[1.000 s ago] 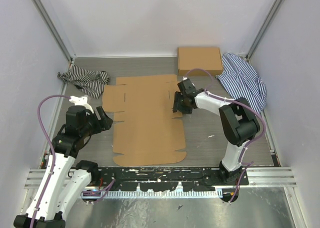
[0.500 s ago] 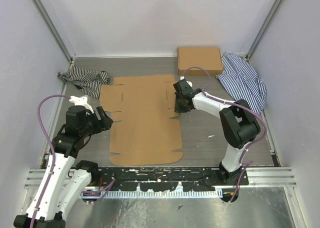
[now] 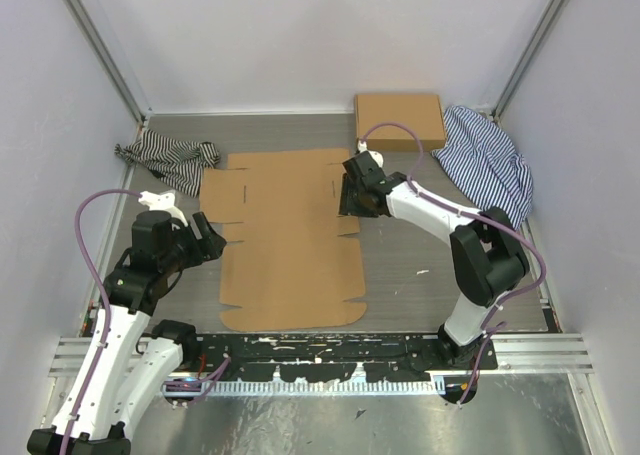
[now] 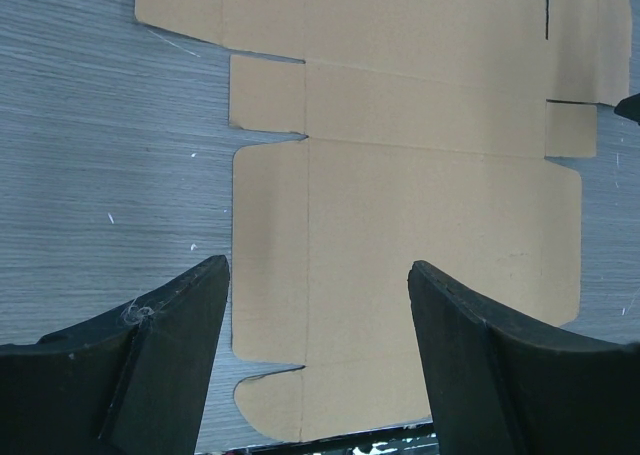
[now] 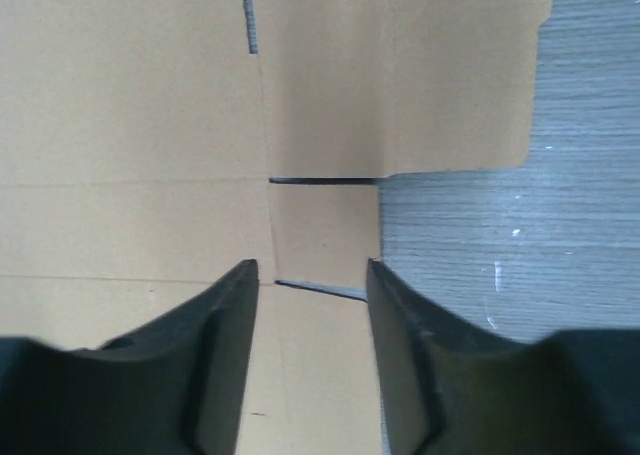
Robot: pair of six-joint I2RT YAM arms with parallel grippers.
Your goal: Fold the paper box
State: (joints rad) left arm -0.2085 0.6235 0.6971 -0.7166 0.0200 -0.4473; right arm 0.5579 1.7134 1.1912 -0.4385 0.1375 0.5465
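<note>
From above, the right hand (image 3: 348, 203) hides part of the paper box's (image 3: 290, 245) right edge; whether its blurred fingertips (image 5: 225, 335) touch the cardboard, I can't tell. Both wrist views crop the box.

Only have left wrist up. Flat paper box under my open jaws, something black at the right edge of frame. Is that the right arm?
Observer: Yes. Top view shows the right gripper at the paper box's right edge, toward the far end.
Operator: Is it gripping anything?
Observer: Nothing that I can see. Its wrist view shows the jaws open, with a small side flap of the box showing between them.
</note>
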